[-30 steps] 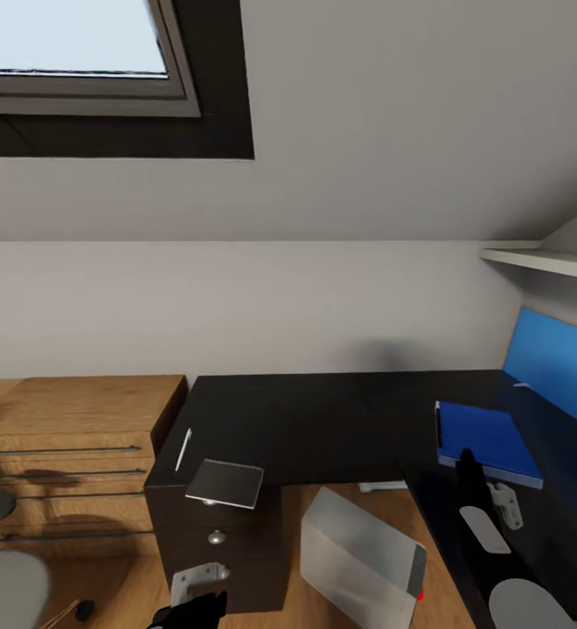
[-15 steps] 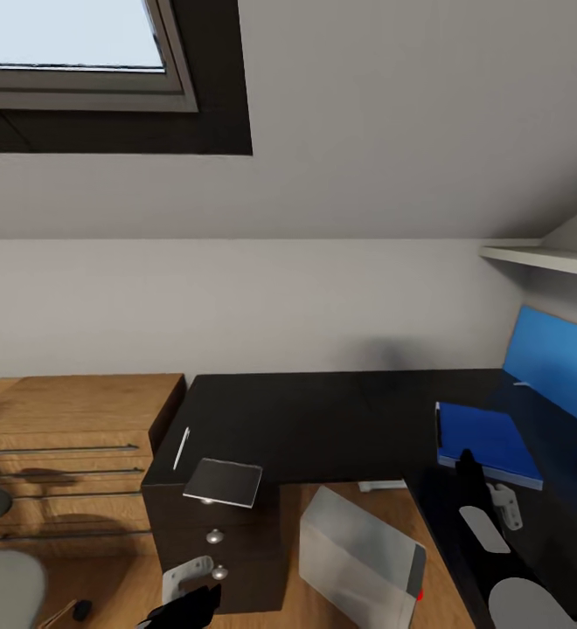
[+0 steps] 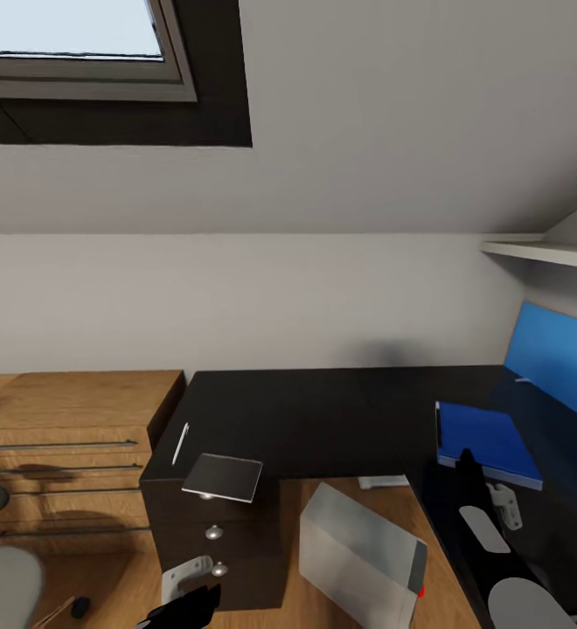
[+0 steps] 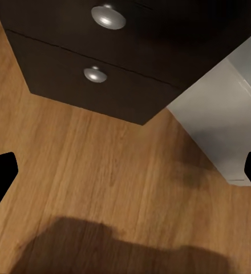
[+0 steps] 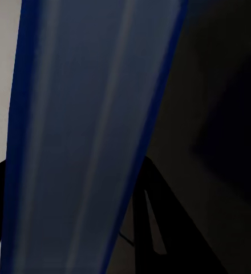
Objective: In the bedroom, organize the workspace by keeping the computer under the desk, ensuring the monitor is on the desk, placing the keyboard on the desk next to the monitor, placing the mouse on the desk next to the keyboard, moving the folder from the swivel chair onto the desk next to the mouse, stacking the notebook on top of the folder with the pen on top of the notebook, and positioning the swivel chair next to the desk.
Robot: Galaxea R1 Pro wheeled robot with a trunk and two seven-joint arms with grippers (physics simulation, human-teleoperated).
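Note:
The black desk (image 3: 323, 419) runs along the grey wall. On its left end lie the grey notebook (image 3: 223, 476) and the white pen (image 3: 181, 443). The blue folder (image 3: 485, 441) is held above the right wing. My right gripper (image 3: 469, 463) holds the folder by its near edge, its fingers on either side of it. The light grey computer (image 3: 358, 546) (image 4: 234, 120) stands tilted on the floor at the desk's inner corner. My left gripper (image 3: 188, 603) hangs low before the drawer unit (image 4: 108, 57), open and empty. The swivel chair (image 3: 0, 585) peeks in at the lower left. Monitor and mouse are out of view; the keyboard's edge just shows at the lower right corner.
A low light-wood cabinet (image 3: 70, 445) adjoins the desk's left end. A blue wall panel (image 3: 555, 354) (image 5: 91, 131) and a white shelf (image 3: 542, 253) sit on the right wall. A wood floor (image 4: 102, 182) lies below my left gripper.
The whole view has drifted slightly upward and to the side. The objects on the desk and both arms have stayed nearly as they were.

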